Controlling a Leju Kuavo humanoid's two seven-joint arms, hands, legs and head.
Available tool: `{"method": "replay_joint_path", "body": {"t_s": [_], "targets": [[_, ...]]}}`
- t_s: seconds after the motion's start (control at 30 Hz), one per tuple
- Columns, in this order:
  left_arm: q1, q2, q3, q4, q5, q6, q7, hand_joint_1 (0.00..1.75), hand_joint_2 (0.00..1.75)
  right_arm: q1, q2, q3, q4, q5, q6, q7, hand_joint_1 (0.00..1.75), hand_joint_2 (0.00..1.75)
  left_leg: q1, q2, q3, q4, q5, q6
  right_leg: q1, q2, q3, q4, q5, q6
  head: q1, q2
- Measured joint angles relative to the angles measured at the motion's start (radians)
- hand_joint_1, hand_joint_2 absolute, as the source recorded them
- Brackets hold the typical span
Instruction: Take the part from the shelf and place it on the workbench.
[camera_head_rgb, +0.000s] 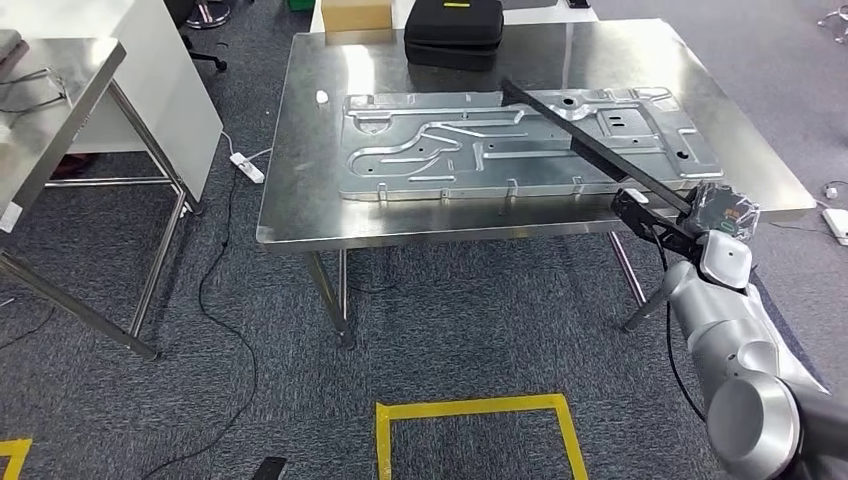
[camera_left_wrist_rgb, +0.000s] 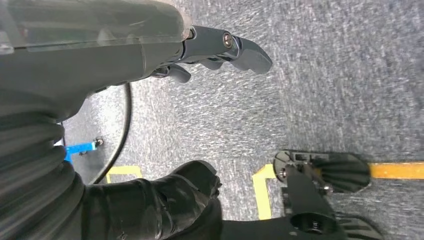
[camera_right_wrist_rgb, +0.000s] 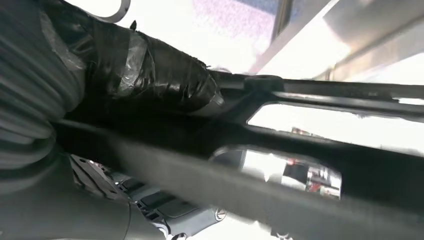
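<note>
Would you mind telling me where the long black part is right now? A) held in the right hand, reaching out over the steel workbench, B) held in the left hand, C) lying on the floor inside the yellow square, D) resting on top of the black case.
A: the head view shows the right hand gripping one end of the black part, which slants over the pressed metal panel on the workbench.
</note>
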Motion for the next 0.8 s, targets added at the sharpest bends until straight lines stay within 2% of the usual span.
{"method": "replay_joint_path", "body": {"t_s": [0.07, 0.1, 0.13, 0.17, 0.2, 0.23, 0.27, 0.3, 0.33, 0.43, 0.5, 0.53, 0.6, 0.63, 0.67, 0.7, 0.77, 0.8], "targets": [[-0.001, -0.002, -0.004, 0.000, 0.000, -0.002, 0.000, 0.00, 1.75, 0.000, -0.008, -0.005, 0.000, 0.000, 0.001, -0.007, 1.75, 1.75, 0.000, 0.000, 0.000, 0.000, 0.000, 0.002, 0.000, 0.000, -0.047, 0.102, -0.054, 0.005, 0.000, 0.000], [-0.001, -0.002, -0.006, 0.000, 0.000, -0.003, 0.000, 0.00, 1.75, 0.000, -0.010, -0.006, 0.000, 0.000, 0.003, -0.009, 1.75, 1.75, 0.000, 0.000, 0.000, 0.001, -0.001, 0.003, -0.001, -0.001, -0.071, 0.152, -0.072, 0.008, 0.000, 0.000], [-0.001, -0.003, -0.007, 0.000, 0.000, -0.004, 0.000, 0.00, 1.75, 0.001, -0.011, -0.007, 0.000, 0.001, 0.005, -0.011, 1.75, 1.75, 0.000, 0.001, 0.000, 0.002, -0.002, 0.003, -0.003, -0.001, -0.088, 0.186, -0.078, 0.012, 0.000, 0.000], [0.000, -0.004, -0.008, 0.000, 0.000, -0.004, 0.000, 0.00, 1.75, -0.001, -0.012, -0.008, 0.000, 0.003, 0.009, -0.014, 1.75, 1.75, 0.001, 0.001, -0.001, 0.005, -0.005, 0.002, -0.006, -0.002, -0.093, 0.193, -0.070, 0.015, 0.000, 0.000], [0.000, -0.005, -0.009, 0.000, 0.000, -0.006, 0.000, 0.00, 1.75, -0.006, -0.014, -0.009, -0.001, 0.004, 0.016, -0.017, 1.75, 1.75, 0.003, 0.000, -0.001, 0.011, -0.009, -0.001, -0.010, -0.002, -0.080, 0.166, -0.045, 0.018, 0.000, 0.000], [0.000, -0.006, -0.010, 0.000, 0.000, -0.007, 0.000, 0.00, 1.75, -0.015, -0.016, -0.009, -0.003, 0.006, 0.024, -0.020, 1.75, 1.75, 0.004, 0.000, -0.001, 0.018, -0.015, -0.005, -0.014, -0.004, -0.048, 0.103, -0.009, 0.021, 0.000, 0.000], [-0.001, -0.007, -0.011, 0.000, 0.000, -0.008, 0.000, 0.00, 1.75, -0.028, -0.018, -0.009, -0.005, 0.006, 0.036, -0.024, 1.75, 1.75, 0.004, 0.000, -0.004, 0.028, -0.022, -0.012, -0.015, -0.005, -0.014, 0.039, 0.015, 0.024, 0.000, 0.000], [-0.002, -0.007, -0.012, 0.000, 0.000, -0.009, 0.000, 0.00, 1.75, -0.042, -0.018, -0.008, -0.008, 0.006, 0.049, -0.030, 1.75, 1.75, 0.003, 0.000, -0.009, 0.039, -0.029, -0.018, -0.015, -0.004, 0.012, -0.013, 0.031, 0.022, 0.000, 0.000], [-0.003, -0.007, -0.012, 0.000, 0.000, -0.009, 0.001, 0.00, 1.75, -0.056, -0.017, -0.007, -0.010, 0.007, 0.061, -0.035, 1.75, 1.75, 0.002, 0.000, -0.013, 0.047, -0.033, -0.023, -0.014, -0.004, 0.026, -0.041, 0.035, 0.018, 0.000, 0.000], [-0.005, -0.008, -0.013, 0.000, 0.000, -0.010, 0.001, 0.00, 1.75, -0.088, -0.015, 0.011, -0.015, 0.007, 0.089, -0.048, 1.75, 1.75, 0.001, -0.001, -0.019, 0.054, -0.038, -0.034, -0.011, -0.003, 0.027, -0.047, 0.031, -0.003, 0.000, 0.000], [-0.005, -0.008, -0.014, 0.000, 0.000, -0.011, 0.001, 0.00, 1.75, -0.110, -0.010, 0.031, -0.018, 0.007, 0.100, -0.064, 1.75, 1.75, 0.004, -0.001, -0.033, 0.085, -0.062, -0.044, -0.013, -0.005, 0.029, -0.051, 0.032, -0.016, 0.000, 0.000], [-0.006, -0.008, -0.014, 0.000, 0.000, -0.012, 0.001, 0.00, 1.75, -0.122, -0.007, 0.042, -0.020, 0.007, 0.106, -0.076, 1.75, 1.75, 0.006, 0.000, -0.052, 0.129, -0.088, -0.049, -0.015, -0.006, 0.030, -0.053, 0.032, -0.021, 0.000, 0.000], [-0.007, -0.008, -0.016, 0.000, 0.000, -0.014, 0.000, 0.00, 1.75, -0.145, 0.002, 0.063, -0.023, 0.007, 0.120, -0.105, 1.75, 1.75, 0.009, 0.000, -0.114, 0.261, -0.148, -0.057, -0.014, -0.006, 0.030, -0.053, 0.030, -0.026, 0.000, 0.000], [-0.006, -0.008, -0.016, 0.000, 0.000, -0.015, 0.000, 0.00, 1.75, -0.155, 0.008, 0.073, -0.024, 0.007, 0.129, -0.121, 1.75, 1.75, 0.010, 0.001, -0.141, 0.316, -0.164, -0.059, -0.013, -0.005, 0.031, -0.053, 0.030, -0.027, 0.000, 0.000], [-0.006, -0.008, -0.017, 0.000, 0.000, -0.016, 0.001, 0.00, 1.75, -0.164, 0.015, 0.083, -0.025, 0.007, 0.137, -0.136, 1.75, 1.75, 0.011, 0.001, -0.153, 0.338, -0.161, -0.059, -0.012, -0.004, 0.033, -0.053, 0.029, -0.028, 0.000, 0.000], [-0.007, -0.008, -0.018, 0.000, 0.000, -0.017, 0.002, 0.00, 1.75, -0.170, 0.022, 0.092, -0.027, 0.007, 0.144, -0.149, 1.75, 1.75, 0.011, 0.001, -0.145, 0.316, -0.136, -0.056, -0.011, -0.003, 0.035, -0.053, 0.028, -0.028, 0.000, 0.000], [-0.009, -0.008, -0.021, 0.000, 0.000, -0.017, 0.003, 0.00, 1.75, -0.181, 0.035, 0.107, -0.032, 0.007, 0.149, -0.163, 1.75, 1.75, 0.009, 0.000, -0.086, 0.185, -0.064, -0.045, -0.009, -0.001, 0.042, -0.054, 0.025, -0.026, 0.000, 0.000], [-0.010, -0.008, -0.022, 0.000, 0.000, -0.017, 0.004, 0.00, 1.75, -0.185, 0.039, 0.111, -0.034, 0.007, 0.150, -0.165, 1.75, 1.75, 0.007, 0.000, -0.055, 0.120, -0.038, -0.038, -0.006, -0.001, 0.044, -0.054, 0.024, -0.024, 0.000, 0.000]]}}
